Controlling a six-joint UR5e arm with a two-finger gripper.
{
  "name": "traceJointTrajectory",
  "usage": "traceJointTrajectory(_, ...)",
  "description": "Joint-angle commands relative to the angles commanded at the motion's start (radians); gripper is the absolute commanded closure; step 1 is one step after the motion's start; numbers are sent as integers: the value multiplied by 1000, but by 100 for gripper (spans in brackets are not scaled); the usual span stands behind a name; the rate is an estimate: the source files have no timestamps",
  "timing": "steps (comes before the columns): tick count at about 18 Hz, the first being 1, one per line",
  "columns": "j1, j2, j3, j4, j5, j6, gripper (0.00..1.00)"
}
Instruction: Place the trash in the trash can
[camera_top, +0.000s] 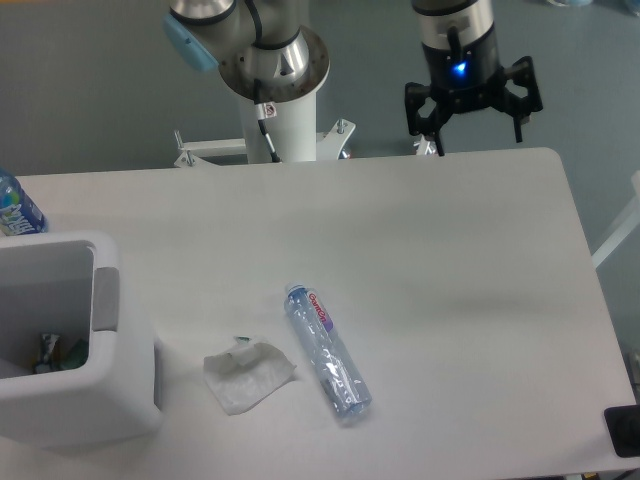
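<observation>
1. The tissue lies flat at the table's near edge, at six o'clock.
2. Just beside it, the bottle lies on its side.
3. At eight o'clock stands the trash can.
4. At one o'clock, above the far edge, the gripper hangs with fingers spread wide, holding nothing.

Tissue beside bottle, claw spread.

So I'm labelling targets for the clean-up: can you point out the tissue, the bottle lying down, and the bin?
tissue (247, 375), fixed camera, middle of the crumpled sheet
bottle (328, 352), fixed camera, mid-body below the label
bin (106, 298), fixed camera, grey patch on its right rim
</observation>
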Motion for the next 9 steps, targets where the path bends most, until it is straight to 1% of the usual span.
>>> traceJointTrajectory(5, 5, -8, -3, 29, -2, -2, 0)
traceJointTrajectory(9, -1, -20, -5, 43, -37, -6, 0)
